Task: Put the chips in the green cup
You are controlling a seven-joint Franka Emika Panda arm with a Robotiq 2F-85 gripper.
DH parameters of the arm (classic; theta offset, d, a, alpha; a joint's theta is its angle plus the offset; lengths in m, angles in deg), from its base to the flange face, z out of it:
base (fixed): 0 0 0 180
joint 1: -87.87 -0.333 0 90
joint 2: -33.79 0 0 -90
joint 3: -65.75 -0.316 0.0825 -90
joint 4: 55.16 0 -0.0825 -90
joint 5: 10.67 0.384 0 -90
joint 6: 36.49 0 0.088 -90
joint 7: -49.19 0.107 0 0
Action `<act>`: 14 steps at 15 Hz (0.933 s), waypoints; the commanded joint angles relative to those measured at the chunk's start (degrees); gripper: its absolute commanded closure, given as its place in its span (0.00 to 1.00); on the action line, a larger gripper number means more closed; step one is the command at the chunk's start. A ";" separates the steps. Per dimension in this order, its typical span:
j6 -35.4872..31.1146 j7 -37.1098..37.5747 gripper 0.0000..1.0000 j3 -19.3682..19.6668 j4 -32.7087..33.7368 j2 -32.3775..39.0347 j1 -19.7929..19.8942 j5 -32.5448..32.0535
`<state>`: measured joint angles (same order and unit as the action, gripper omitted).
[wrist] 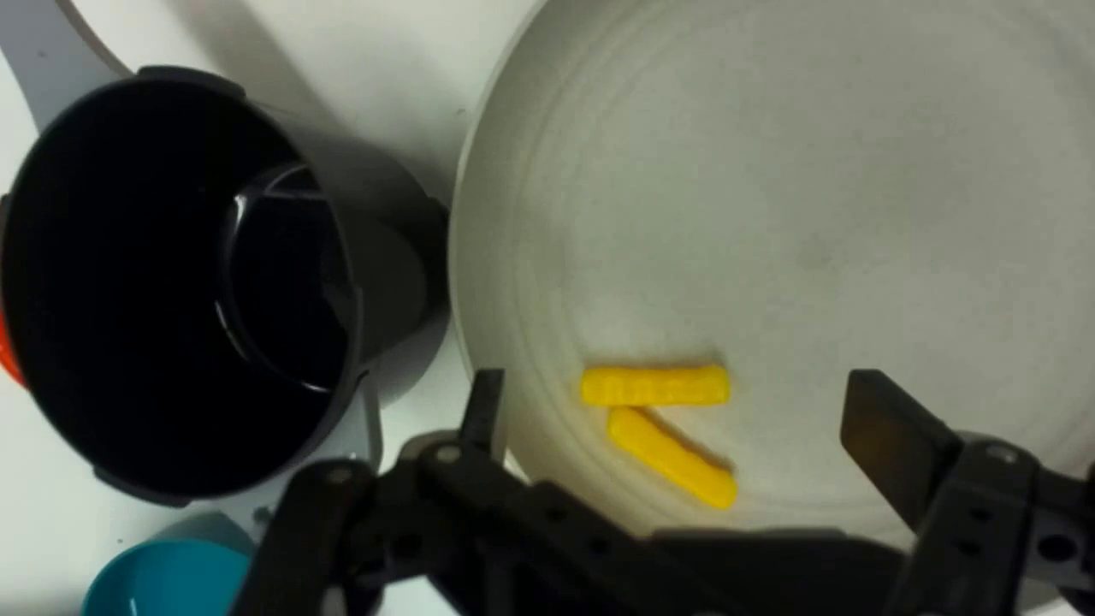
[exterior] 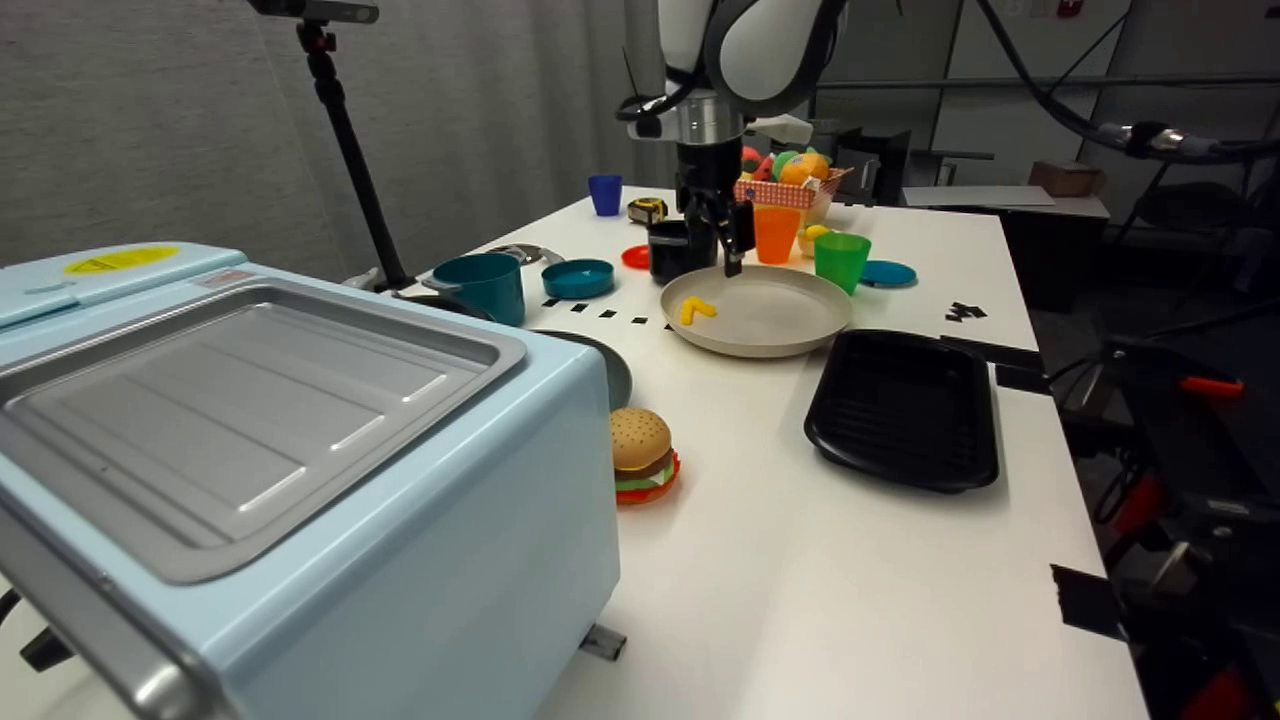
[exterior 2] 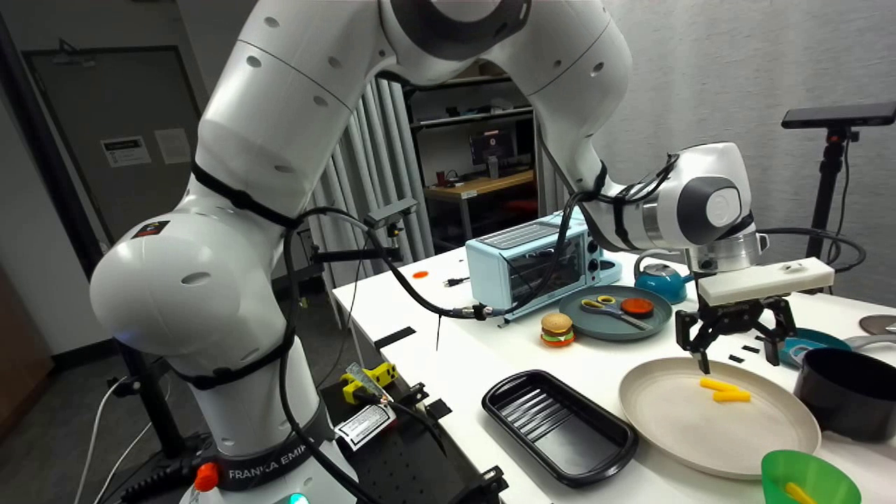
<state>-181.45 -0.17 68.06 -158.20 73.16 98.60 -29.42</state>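
Jaws spread wide, the gripper (exterior 2: 738, 360) hangs above the plate (wrist: 813, 214), where two chips (wrist: 655, 386) lie angled to each other near its rim, and I can see a third chip (exterior 2: 798, 492) inside the green cup (exterior: 842, 260), which, like the black pot (wrist: 128, 299), stands just beside the plate.

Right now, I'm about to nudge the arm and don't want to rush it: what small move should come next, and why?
Probably lower the gripper a little toward the two yellow chips on the plate. It hangs open and empty above them, the wrist view shows both between its jaws, and only one chip shows in the green cup.
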 commanded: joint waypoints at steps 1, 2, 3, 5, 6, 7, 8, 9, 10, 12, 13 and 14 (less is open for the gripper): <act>1.34 5.87 0.00 0.32 4.38 2.99 -1.57 1.89; 1.00 7.99 0.00 0.51 4.66 3.41 -1.91 1.72; 0.60 10.58 0.00 0.78 4.81 3.76 -2.38 1.51; 0.50 15.33 0.00 1.29 5.20 4.42 -3.29 0.83; 0.96 16.57 0.00 0.83 5.25 4.41 -3.12 1.13; 0.31 13.94 0.00 -0.14 3.36 3.20 -1.91 0.24; 0.31 15.19 0.00 -0.17 3.51 3.45 -2.10 0.21; 0.32 15.86 0.00 -0.18 3.66 3.62 -2.20 0.20; 0.32 16.14 0.00 -0.18 3.73 3.66 -2.22 0.20; 0.32 16.26 0.00 -0.12 3.82 3.66 -2.21 0.19; 0.32 16.27 0.00 -0.11 3.84 3.66 -2.21 0.19; 0.32 16.28 0.00 -0.11 3.85 3.66 -2.21 0.19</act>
<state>-181.32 15.96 68.28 -154.47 76.80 96.10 -28.92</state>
